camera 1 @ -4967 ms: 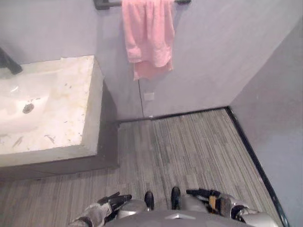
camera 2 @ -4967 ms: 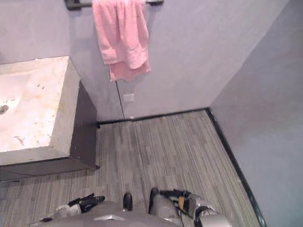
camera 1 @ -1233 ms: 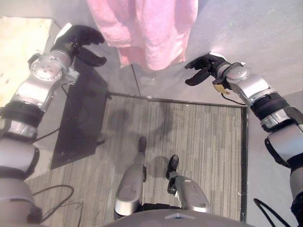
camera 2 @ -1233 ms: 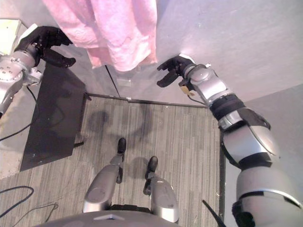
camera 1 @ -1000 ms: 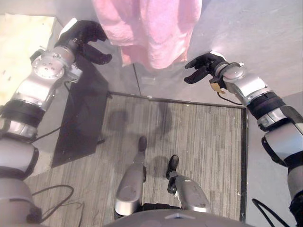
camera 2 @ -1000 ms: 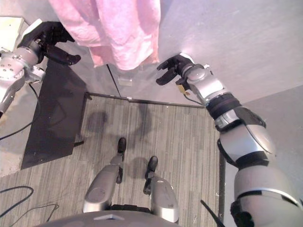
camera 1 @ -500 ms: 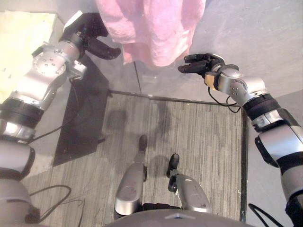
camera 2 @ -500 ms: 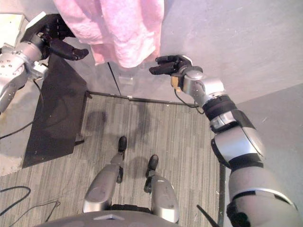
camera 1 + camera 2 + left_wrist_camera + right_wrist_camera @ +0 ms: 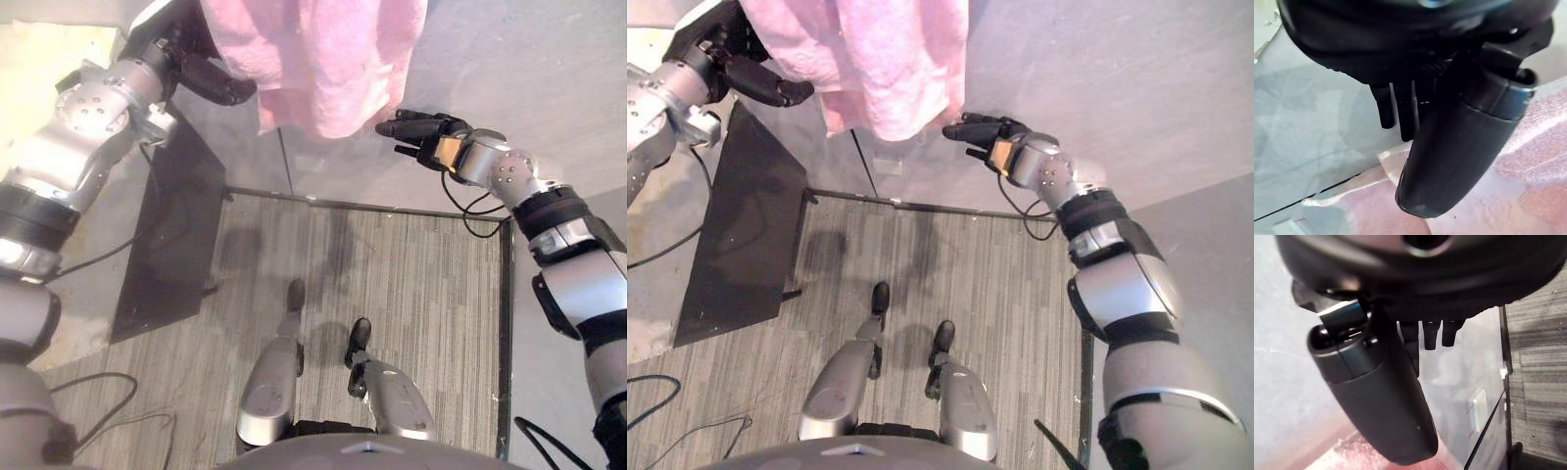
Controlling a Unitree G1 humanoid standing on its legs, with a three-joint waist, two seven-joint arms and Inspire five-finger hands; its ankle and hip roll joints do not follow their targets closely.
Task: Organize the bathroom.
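Observation:
A pink towel (image 9: 323, 59) hangs against the grey wall at the top of the eye views. My left hand (image 9: 181, 49) is raised at its left edge, open, with the thumb reaching under the lower left fold; the left wrist view has the towel (image 9: 1528, 147) just past the thumb. My right hand (image 9: 431, 132) is open beside the towel's lower right corner, fingers straight and pointing left, a little short of the cloth. The towel's corner (image 9: 1352, 455) lies beyond the thumb in the right wrist view.
A pale stone sink counter (image 9: 39, 69) on a dark cabinet (image 9: 167, 235) stands at the left. A small white wall plate (image 9: 884, 164) sits below the towel. Striped grey floor (image 9: 411, 284) runs to the wall, with a side wall at the right.
Both hands closed in on the towel. The left hand rose to its left edge; the right hand turned and moved up toward the lower right corner.

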